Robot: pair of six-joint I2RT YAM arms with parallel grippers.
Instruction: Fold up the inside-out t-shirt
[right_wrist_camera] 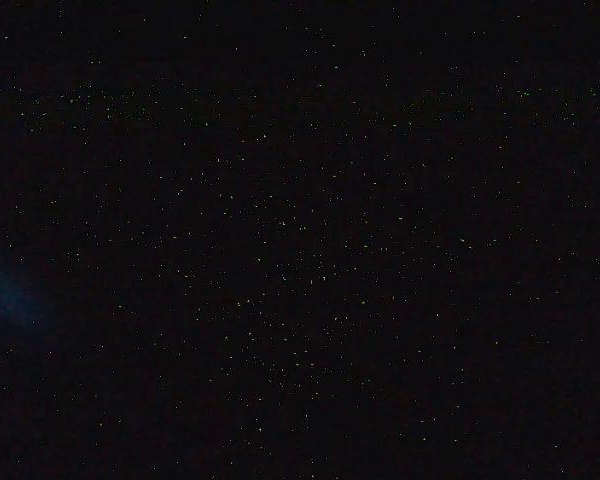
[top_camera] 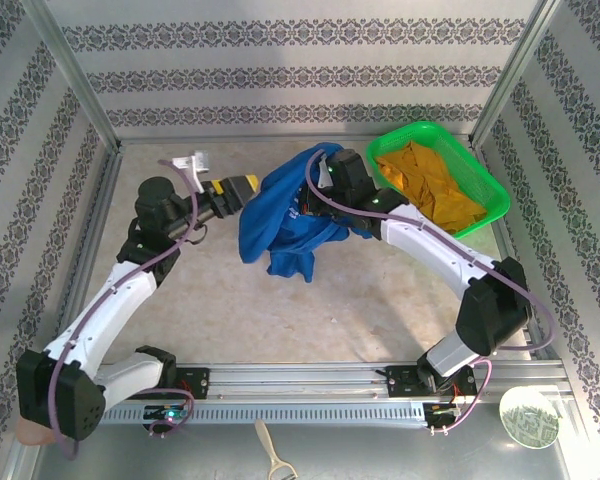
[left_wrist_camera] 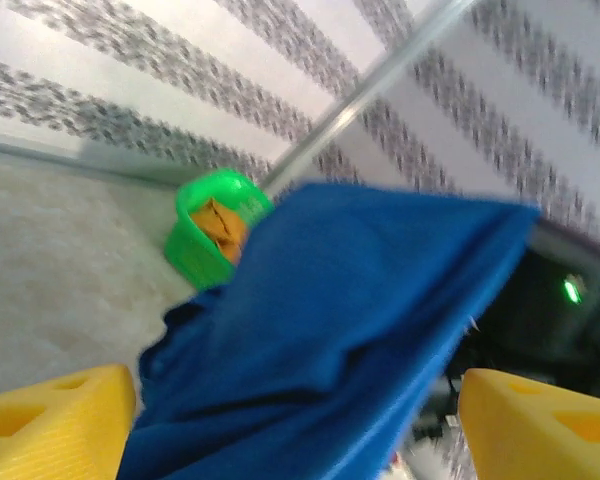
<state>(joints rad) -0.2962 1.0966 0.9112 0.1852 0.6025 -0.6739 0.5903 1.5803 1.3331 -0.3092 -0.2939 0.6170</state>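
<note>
Left end effector spread wide; right end effector possibly closed, obscured.

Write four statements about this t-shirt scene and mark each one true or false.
1. The blue t-shirt lies spread out flat. False: it is bunched up in a heap.
2. The orange-yellow garment sits inside the green basket. True.
3. The left gripper has its fingers pressed together. False: they stand wide apart, with blue cloth between them.
4. The green basket stands at the far right of the table. True.
</note>
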